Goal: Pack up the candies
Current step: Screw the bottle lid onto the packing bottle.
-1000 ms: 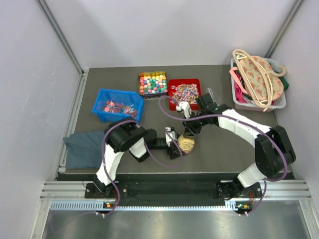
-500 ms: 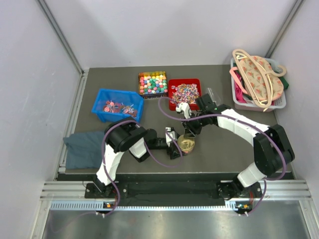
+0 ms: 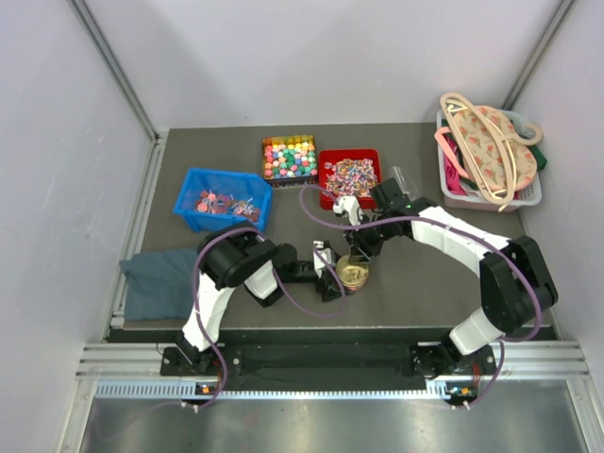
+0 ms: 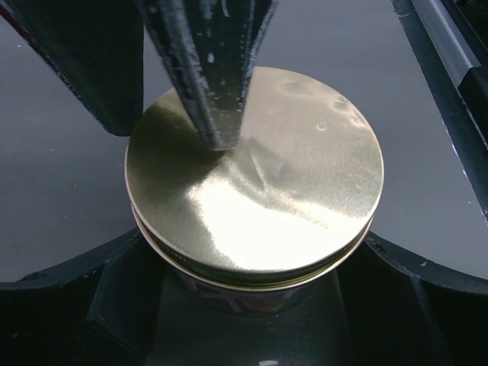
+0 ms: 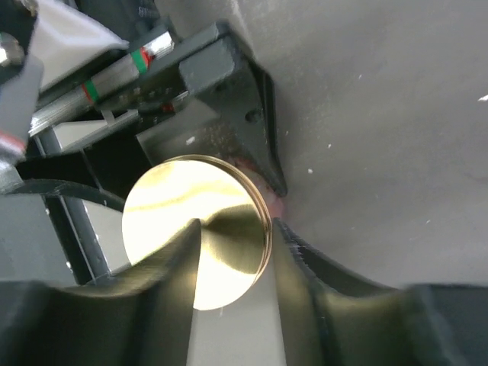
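Looking down from above, the candies point(image 3: 348, 174) fill a red tray point(image 3: 324, 181) at the desk's point(image 3: 425, 283) 12 o'clock. Bright cubes point(image 3: 290, 158) sit in a second tray just at its 10 o'clock. A blue bin point(image 3: 192, 206) further left holds a few more. A jar point(image 3: 354, 275) stands at 6 o'clock from the red tray. The left fingers point(image 3: 330, 275) meet it from 9 o'clock and the right fingers point(image 3: 360, 248) from 12.

In the left wrist view, the left fingers are clamped on the jar under its gold lid point(image 4: 255, 168), at 4 and 8 o'clock. One right fingertip touches the lid's top. The other hangs past the rim at 10 o'clock.

In the right wrist view, the right fingers are spread and pinch nothing. One is over the lid and one is just outside its edge.
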Robot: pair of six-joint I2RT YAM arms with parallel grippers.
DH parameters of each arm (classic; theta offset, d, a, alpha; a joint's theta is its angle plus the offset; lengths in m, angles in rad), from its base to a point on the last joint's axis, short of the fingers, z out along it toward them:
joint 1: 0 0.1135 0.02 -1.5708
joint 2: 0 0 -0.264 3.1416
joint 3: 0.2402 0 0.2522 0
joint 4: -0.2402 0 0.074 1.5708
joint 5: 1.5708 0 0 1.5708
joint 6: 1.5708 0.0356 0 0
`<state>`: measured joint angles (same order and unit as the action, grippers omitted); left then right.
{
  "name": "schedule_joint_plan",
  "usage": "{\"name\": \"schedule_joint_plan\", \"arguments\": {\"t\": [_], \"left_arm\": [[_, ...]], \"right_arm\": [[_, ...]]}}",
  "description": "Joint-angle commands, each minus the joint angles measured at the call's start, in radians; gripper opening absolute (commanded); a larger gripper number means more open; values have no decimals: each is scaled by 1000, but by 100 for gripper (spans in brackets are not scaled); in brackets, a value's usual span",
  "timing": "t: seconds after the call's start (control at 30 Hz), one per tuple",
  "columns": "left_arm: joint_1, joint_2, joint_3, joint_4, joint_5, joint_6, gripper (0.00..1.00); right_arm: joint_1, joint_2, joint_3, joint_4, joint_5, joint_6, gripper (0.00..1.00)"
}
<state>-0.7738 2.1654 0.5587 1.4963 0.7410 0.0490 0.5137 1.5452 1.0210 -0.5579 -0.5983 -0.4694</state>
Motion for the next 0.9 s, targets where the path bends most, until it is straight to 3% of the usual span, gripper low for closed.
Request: {"name": "schedule_joint_plan", "arguments": {"t": [0.0, 0.53, 0.87], "left_arm": [[8, 47, -10, 203, -14, -46, 58], [10, 48, -6, 203, -12, -44, 58], [16, 47, -5, 203, -29, -46, 58]], "right_arm": [[-7, 3, 13, -37, -11, -8, 46], [-3, -16, -12, -34, -9, -8, 42], [59, -54, -71, -11, 74, 21, 43]]}}
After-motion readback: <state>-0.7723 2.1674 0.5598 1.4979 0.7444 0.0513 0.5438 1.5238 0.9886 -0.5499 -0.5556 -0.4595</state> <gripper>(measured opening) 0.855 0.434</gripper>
